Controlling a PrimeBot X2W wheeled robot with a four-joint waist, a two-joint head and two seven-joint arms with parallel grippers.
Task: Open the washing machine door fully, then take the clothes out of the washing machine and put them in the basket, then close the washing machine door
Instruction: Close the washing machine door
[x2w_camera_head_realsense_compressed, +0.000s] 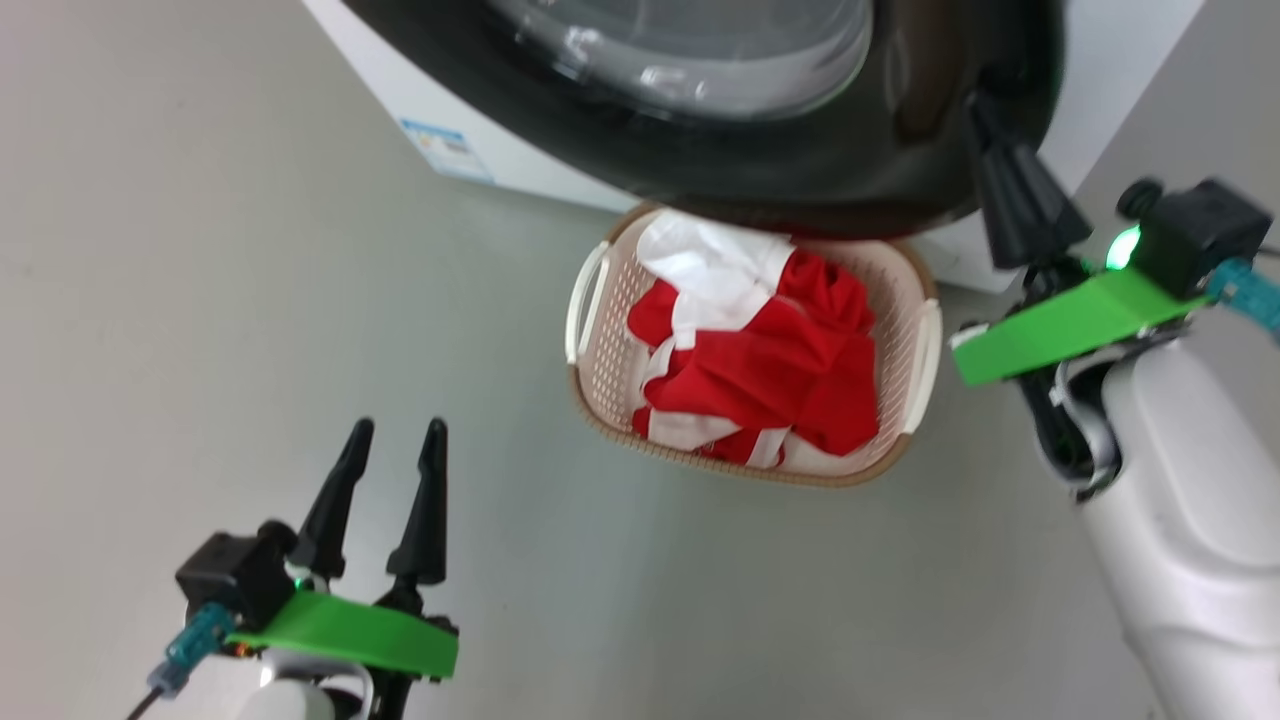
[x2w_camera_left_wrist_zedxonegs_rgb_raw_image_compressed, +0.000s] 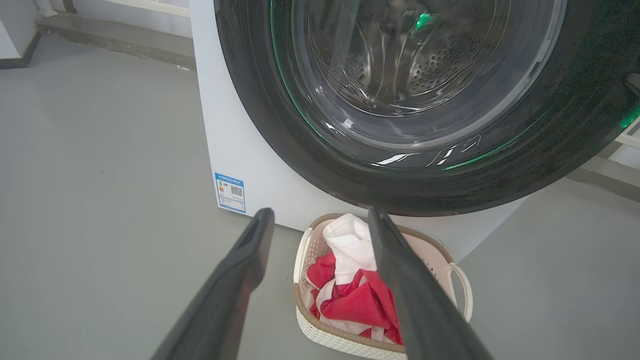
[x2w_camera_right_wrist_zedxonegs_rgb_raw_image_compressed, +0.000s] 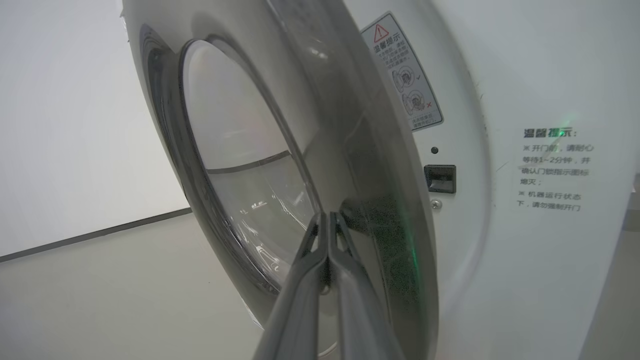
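My right tool (x2w_camera_head_realsense_compressed: 985, 118) is clenched, finger against finger with nothing between them. Its tips appear to press on the glossy black rim of the washing machine door (x2w_camera_head_realsense_compressed: 780, 175), close to the door's right edge. My left tool (x2w_camera_head_realsense_compressed: 397, 430) hangs released, fingers spread wide and empty, low over the floor (x2w_camera_head_realsense_compressed: 200, 250) and well apart from the door.

The clothes (x2w_camera_head_realsense_compressed: 780, 370) lie heaped in the basket (x2w_camera_head_realsense_compressed: 605, 360), red with white panels. It stands on the floor just in front of the washing machine (x2w_camera_head_realsense_compressed: 520, 150), its far end under the overhanging rim. Through the glass the drum (x2w_camera_left_wrist_zedxonegs_rgb_raw_image_compressed: 425, 75) looks bare (so I judge the unloading done and only the closing left).

What matters next is the line from my right fingertips to the latch slot (x2w_camera_right_wrist_zedxonegs_rgb_raw_image_compressed: 440, 178). Along my right wrist I see the door nearly edge-on, and the slot sits on the white front just beyond the door's free edge. I cannot tell how much gap is left. My fingers point roughly into the door's face, so a push along their own length should carry the edge home. The right arm is plainly the nearer one for it. One risk: closed tips on a glossy curved rim could skate sideways off the edge.
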